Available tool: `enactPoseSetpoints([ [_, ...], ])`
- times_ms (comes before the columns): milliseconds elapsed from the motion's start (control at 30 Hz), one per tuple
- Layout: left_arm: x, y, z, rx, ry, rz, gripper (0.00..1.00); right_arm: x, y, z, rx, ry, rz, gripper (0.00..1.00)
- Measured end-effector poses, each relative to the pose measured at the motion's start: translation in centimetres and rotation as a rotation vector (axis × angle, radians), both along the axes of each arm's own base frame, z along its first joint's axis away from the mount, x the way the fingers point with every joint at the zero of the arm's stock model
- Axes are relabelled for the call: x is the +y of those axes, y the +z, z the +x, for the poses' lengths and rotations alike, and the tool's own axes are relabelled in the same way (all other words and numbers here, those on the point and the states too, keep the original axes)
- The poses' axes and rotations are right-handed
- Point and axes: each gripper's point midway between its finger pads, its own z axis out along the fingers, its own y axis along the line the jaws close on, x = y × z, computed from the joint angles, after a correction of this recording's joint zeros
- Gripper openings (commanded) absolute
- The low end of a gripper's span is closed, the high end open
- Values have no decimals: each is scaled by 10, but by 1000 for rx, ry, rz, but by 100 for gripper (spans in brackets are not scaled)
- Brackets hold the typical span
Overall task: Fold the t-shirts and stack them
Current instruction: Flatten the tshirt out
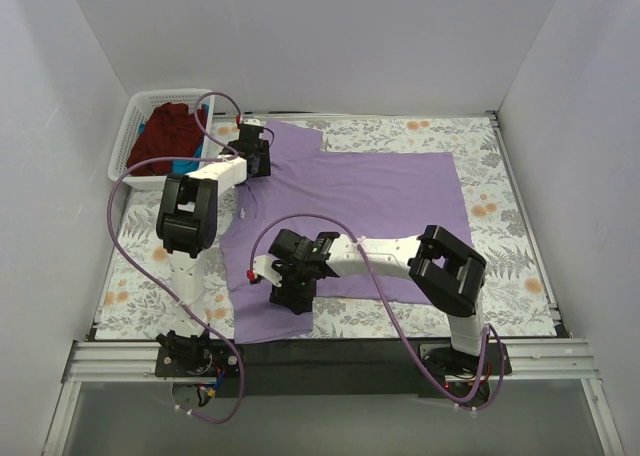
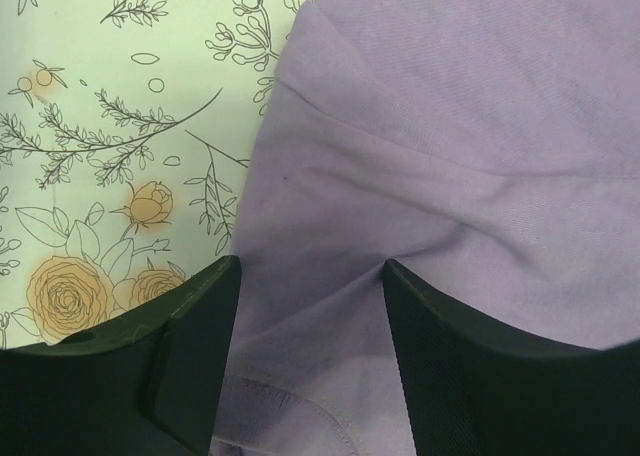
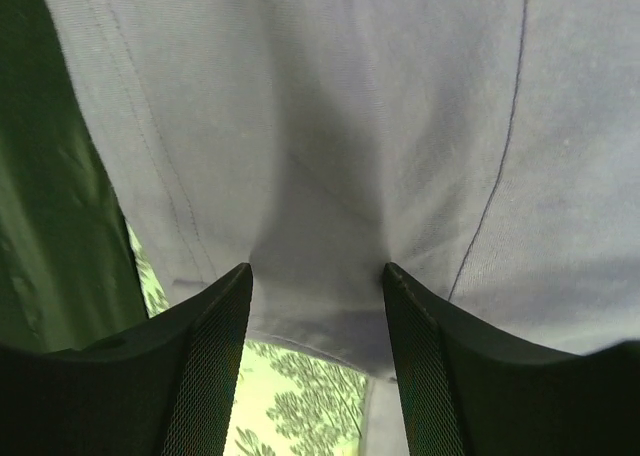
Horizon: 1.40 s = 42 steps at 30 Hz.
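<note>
Lavender t-shirt [image 1: 390,196] lies spread on the flowered table [image 1: 505,266], partly hidden under both arms [image 1: 385,256]. Left gripper [image 2: 310,271] stands open over puckered cloth. Right gripper [image 3: 318,276] has its jaws apart around a raised hem; whether it grips is unclear.

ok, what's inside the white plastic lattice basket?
The white plastic lattice basket holds a crumpled dark maroon-red cloth shirt, with bright blue cloth peeking out beside it. Anything beneath them is covered.

No legible text, label, brand or number anywhere
</note>
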Motion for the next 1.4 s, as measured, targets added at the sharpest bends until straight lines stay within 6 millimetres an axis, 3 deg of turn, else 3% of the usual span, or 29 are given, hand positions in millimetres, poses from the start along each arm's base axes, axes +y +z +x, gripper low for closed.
enactPoseSetpoints([
  [233,2,1,2,-2,-24,18,63,-28,-3,9,-72,-12,-105,62],
  [433,0,9,1,-8,-17,-8,64,-44,0,2,-46,-11,-159,62],
  [667,-5,67,-16,-91,34,-119,50,-16,23,-11,-15,30,-70,61],
  [767,-5,81,-24,-117,46,-148,45,-6,27,-15,-2,43,-30,61],
  [867,-4,71,-31,-93,56,-151,45,1,29,-18,16,52,-7,61],
  [1167,4,-2,-52,75,87,-97,45,6,15,-17,34,37,-17,60],
  [1300,10,-4,-45,65,112,-69,45,-4,13,-7,12,-16,-36,63],
  [1400,14,-4,-36,51,130,-52,48,-21,19,16,-7,-116,-37,65],
])
